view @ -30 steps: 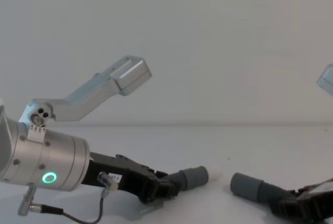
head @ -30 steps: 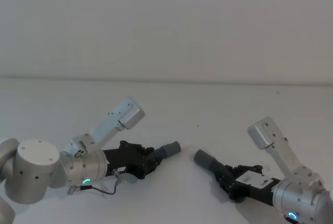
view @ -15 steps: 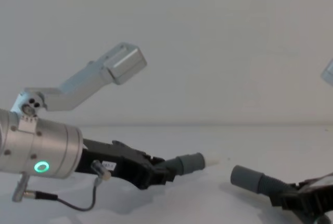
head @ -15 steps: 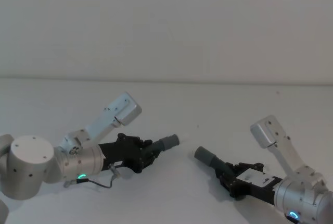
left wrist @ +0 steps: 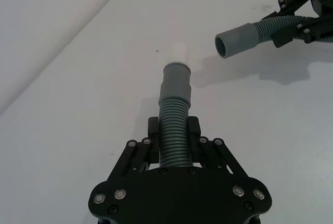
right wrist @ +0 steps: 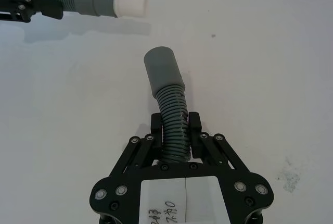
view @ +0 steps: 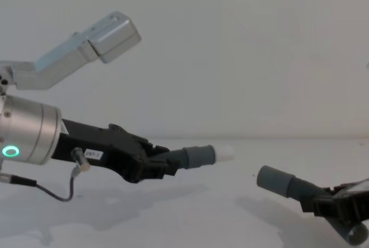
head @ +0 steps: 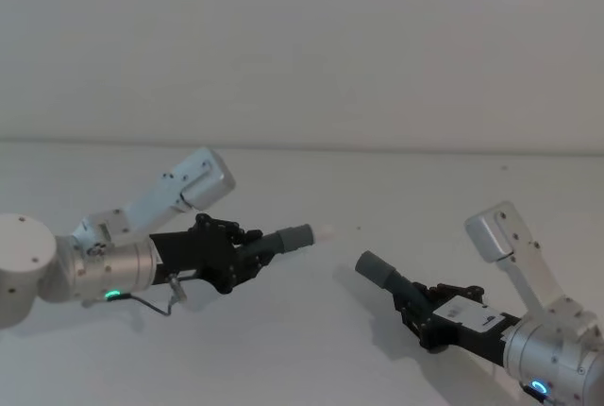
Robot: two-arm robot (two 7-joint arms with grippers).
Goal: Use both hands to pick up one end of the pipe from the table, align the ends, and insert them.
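The left gripper (head: pixel 253 253) is closed on the corrugated part of the white-tipped hose (head: pixel 288 238). That hose is held above the table (head: pixel 302 359) left of centre, with its white tip (head: pixel 324 232) pointed right. The right gripper (head: pixel 408 304) is clamped on the second hose (right wrist: pixel 171 114), nearer and to the right, its plain grey cuff (head: pixel 375 270) angled left and far. The two ends are seen apart, the tip higher than the cuff.

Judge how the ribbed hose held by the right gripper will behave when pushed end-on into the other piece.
Probably bendy: the hose curves between the right gripper and its grey cuff, so it may buckle. Likely light: it juts out unsupported without sagging.
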